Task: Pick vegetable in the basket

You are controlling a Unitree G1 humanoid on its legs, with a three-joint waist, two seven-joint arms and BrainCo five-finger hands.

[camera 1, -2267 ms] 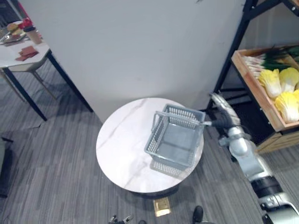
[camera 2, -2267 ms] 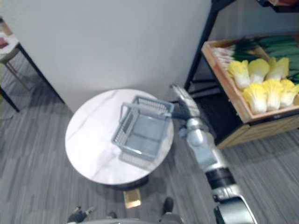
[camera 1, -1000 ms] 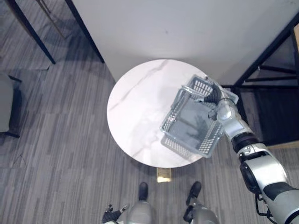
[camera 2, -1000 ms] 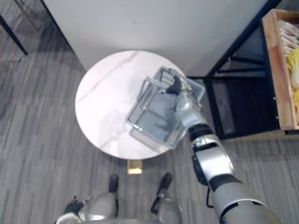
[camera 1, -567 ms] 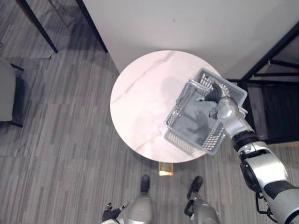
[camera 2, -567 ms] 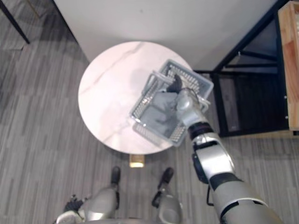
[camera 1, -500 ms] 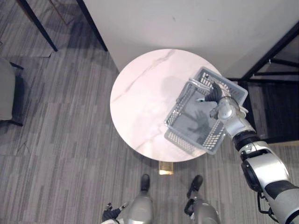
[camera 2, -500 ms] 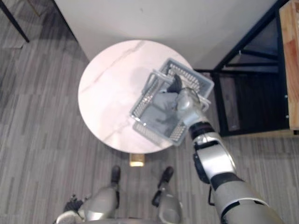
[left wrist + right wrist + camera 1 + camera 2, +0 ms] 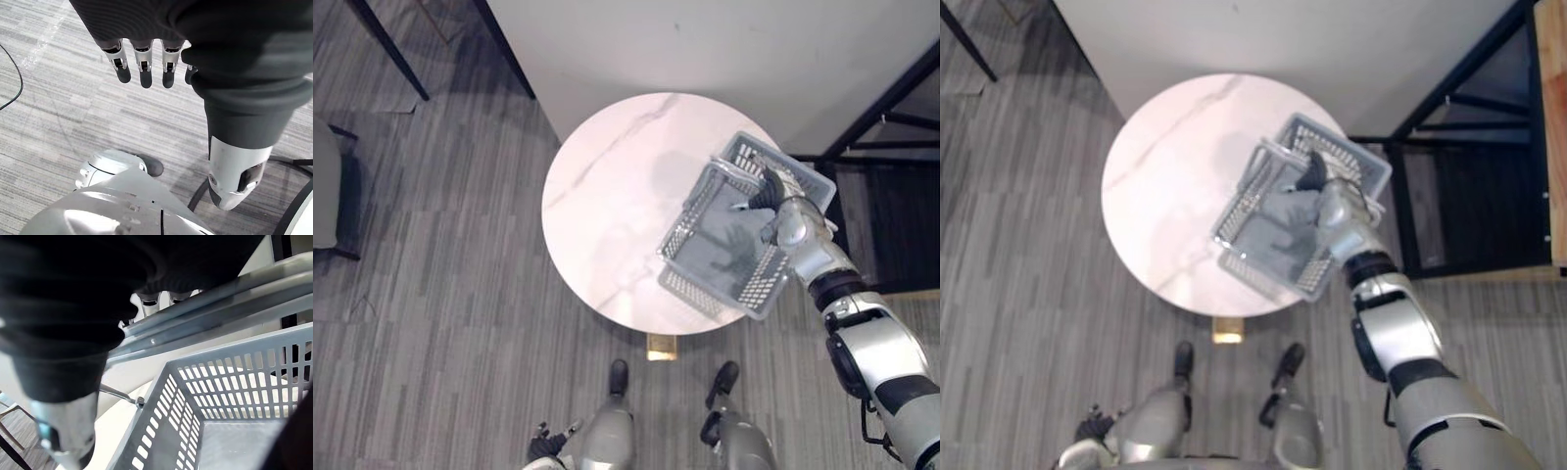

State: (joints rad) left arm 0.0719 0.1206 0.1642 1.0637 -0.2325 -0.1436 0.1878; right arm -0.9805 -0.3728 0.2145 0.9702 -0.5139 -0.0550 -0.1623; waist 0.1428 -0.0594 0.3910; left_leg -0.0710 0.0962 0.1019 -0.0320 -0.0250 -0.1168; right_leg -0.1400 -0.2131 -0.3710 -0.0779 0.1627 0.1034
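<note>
A grey plastic basket (image 9: 690, 287) stands on the right side of the round white marble table (image 9: 607, 196); nothing lies inside it. My right hand (image 9: 771, 201) is above the basket's far end, its fingers (image 9: 149, 303) open at the two grey handles (image 9: 220, 298). In the right wrist view the slotted basket wall (image 9: 230, 382) shows just below the hand. My left hand (image 9: 142, 63) hangs low at my side over the carpet, fingers straight and holding nothing.
A black metal shelf frame (image 9: 891, 98) stands right of the table, with the edge of a wooden crate (image 9: 1557, 127) beyond it. A white wall (image 9: 705, 39) rises behind the table. Grey striped carpet (image 9: 431, 294) lies all round.
The camera has tilted down and shifted. The basket, earlier resting on the table, still rests there; in the last half second it stayed in place.
</note>
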